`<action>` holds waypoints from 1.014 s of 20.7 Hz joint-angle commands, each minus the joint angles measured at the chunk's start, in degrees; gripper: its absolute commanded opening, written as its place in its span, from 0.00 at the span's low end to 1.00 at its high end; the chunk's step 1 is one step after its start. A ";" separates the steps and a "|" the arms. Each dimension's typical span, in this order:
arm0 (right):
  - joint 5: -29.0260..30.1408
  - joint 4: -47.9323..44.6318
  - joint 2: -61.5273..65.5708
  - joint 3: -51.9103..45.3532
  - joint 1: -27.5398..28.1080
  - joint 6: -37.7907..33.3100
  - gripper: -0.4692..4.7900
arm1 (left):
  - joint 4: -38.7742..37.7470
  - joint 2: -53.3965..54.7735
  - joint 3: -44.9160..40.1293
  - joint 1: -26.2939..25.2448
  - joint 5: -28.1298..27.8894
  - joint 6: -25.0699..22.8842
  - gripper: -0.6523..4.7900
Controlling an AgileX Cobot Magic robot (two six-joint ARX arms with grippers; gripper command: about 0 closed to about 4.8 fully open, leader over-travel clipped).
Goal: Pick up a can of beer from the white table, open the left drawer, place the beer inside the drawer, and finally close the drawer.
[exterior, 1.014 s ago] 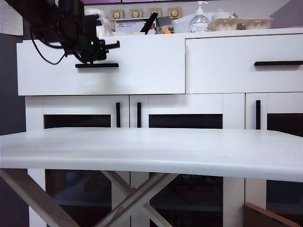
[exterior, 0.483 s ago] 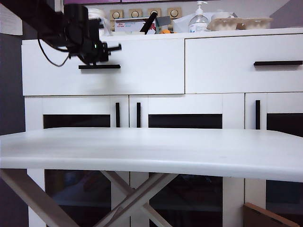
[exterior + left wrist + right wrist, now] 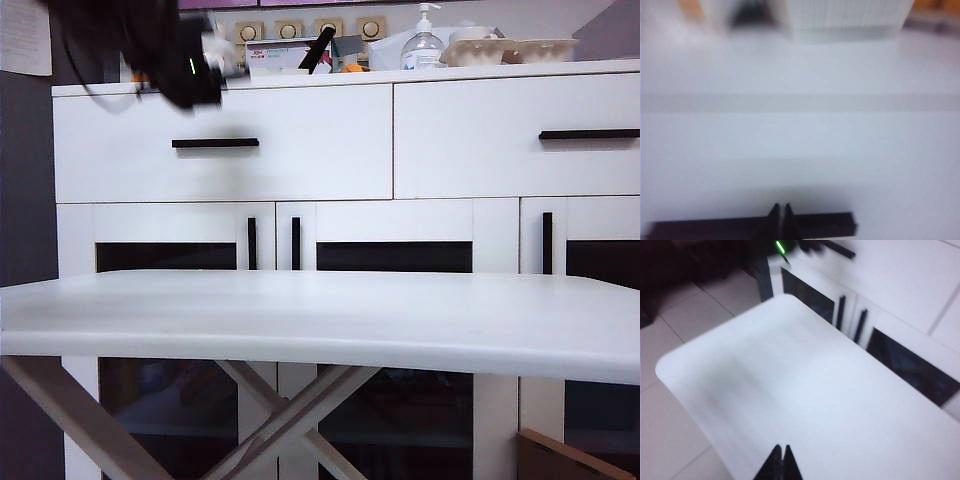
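- Exterior view: the left hand (image 3: 222, 52) hangs blurred, its body dark, at the upper corner of the left drawer (image 3: 300, 160), up and aside from the drawer's black bar handle (image 3: 215, 143); I cannot tell from this view whether it holds anything. The drawer front sits flush, so I judge the closing step done or all but done. Two drawers show, the other drawer (image 3: 470, 140) well off to the side, each with one bar handle. The worktop (image 3: 320, 320) lies below the hand and bears nothing. The can of beer is in no view; presumably it is inside the shut drawer, though that cannot be checked
- Left wrist view: the left hand (image 3: 780, 209) is clenched, tips together and empty, with the handle (image 3: 830, 222) just behind the tips. A clear withdrawal from the drawer front is all the next move seems to call for
- Right wrist view: the right hand (image 3: 780, 452) is clenched on nothing, hovering over the bare worktop (image 3: 805, 390), well apart from the cabinet
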State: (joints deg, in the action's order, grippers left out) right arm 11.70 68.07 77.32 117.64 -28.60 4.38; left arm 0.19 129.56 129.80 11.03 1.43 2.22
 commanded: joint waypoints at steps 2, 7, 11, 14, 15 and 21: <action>-0.24 1.99 -3.37 0.15 -0.02 1.36 0.09 | -15.72 -8.13 0.11 0.07 2.73 0.22 0.11; -1.77 3.26 -8.55 -1.20 -0.02 4.13 0.09 | -22.88 -17.29 -0.09 0.17 6.54 -0.09 0.11; -2.27 -0.07 -16.13 -14.49 0.04 4.61 0.09 | -24.13 -25.20 -2.51 0.17 6.78 -0.24 0.11; 1.68 -10.86 -25.46 -30.14 0.04 2.21 0.09 | -28.81 -30.93 -5.27 1.25 6.97 -2.47 0.11; 2.23 -15.87 -29.42 -36.09 0.04 1.53 0.09 | -29.81 -33.46 -6.88 1.86 6.95 -4.46 0.11; 2.16 -30.47 -49.18 -60.83 0.02 1.18 0.09 | -25.73 -51.08 -25.57 2.84 8.37 -5.29 0.11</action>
State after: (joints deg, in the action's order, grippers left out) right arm 13.58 39.13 30.11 58.54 -28.58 5.80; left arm -26.74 80.53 106.74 13.96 8.88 -2.87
